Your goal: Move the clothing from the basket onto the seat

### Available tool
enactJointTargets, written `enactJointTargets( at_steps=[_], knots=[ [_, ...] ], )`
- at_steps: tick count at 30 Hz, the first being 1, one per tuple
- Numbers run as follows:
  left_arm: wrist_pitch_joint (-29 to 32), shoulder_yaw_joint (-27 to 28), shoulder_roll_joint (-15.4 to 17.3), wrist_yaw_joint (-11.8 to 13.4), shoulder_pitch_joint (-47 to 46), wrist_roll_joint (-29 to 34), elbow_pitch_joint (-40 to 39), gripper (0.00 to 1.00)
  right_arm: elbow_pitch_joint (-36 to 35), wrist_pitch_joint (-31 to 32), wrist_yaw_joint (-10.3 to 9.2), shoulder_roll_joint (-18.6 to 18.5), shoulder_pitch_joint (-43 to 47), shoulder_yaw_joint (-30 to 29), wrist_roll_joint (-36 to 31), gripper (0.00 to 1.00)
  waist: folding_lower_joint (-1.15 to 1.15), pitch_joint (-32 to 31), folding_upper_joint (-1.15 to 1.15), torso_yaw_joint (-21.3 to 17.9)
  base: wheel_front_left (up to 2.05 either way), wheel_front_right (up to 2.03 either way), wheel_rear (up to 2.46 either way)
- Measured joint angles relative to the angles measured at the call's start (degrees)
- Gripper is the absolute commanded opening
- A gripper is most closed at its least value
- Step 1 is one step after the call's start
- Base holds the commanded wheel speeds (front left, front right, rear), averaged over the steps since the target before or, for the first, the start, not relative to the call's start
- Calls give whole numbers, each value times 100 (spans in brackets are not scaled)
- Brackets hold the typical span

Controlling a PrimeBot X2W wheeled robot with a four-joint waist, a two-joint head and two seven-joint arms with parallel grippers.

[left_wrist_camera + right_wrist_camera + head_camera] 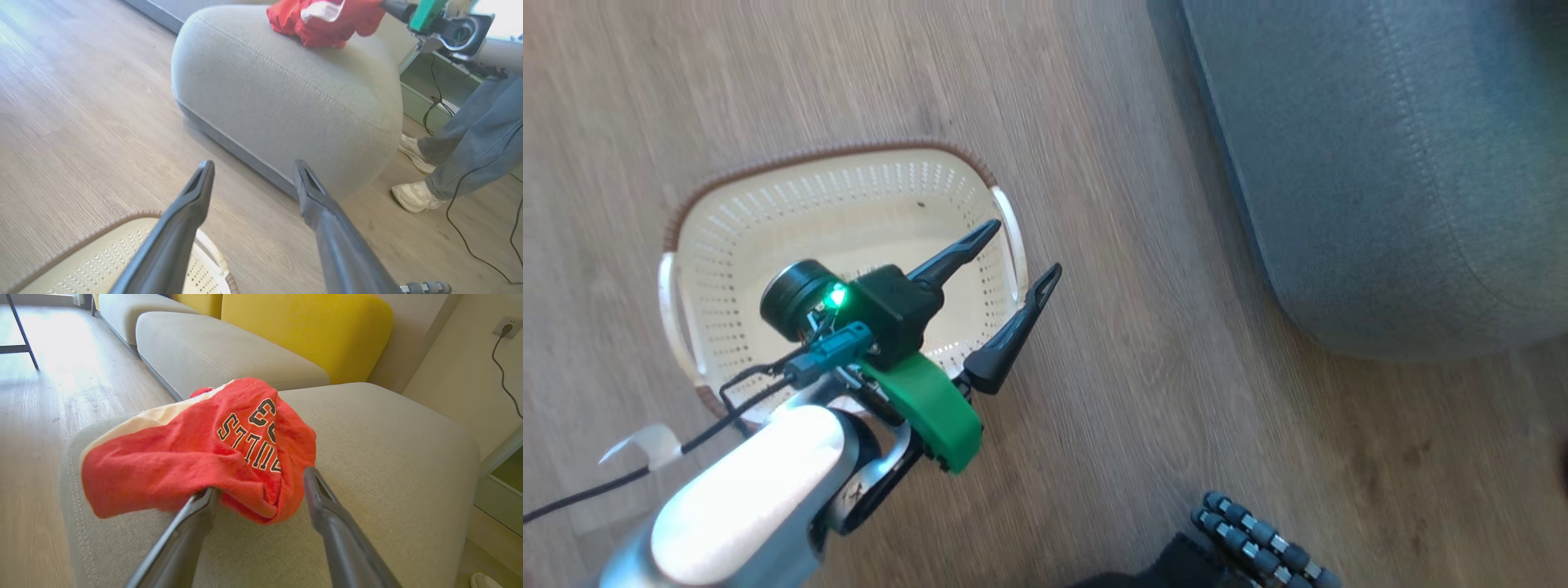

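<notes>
The cream perforated basket [768,220] with its brown rim stands on the wood floor, and no clothing shows inside it. My left gripper [1023,247] hangs open over the basket's right rim, fingers pointing toward the grey seat [1380,163]. In the left wrist view, the left gripper [254,163] holds nothing, the basket [102,253] is below and the seat [286,102] ahead. Red clothing [327,24] with a white panel lies on top of the seat. My right gripper [259,482] is open on the seat [388,457]. The red lettered garment [184,457] rests against its fingertips.
A person's legs in jeans [470,143] and white shoes [414,196] stand right of the seat, with a black cable [470,241] on the floor. Beyond the seat are another grey cushion [212,347] and a yellow backrest [306,330]. A wall socket [506,326] is at the right.
</notes>
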Motion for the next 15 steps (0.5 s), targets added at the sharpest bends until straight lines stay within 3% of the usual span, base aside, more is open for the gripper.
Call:
enactJointTargets(
  at_steps=[15],
  knots=[
    [-571,101,-267,56,316,-310,477,100,-2340,767,0,124,1751,-129,172,100,0,-894,0,478,0,0,0]
  ],
)
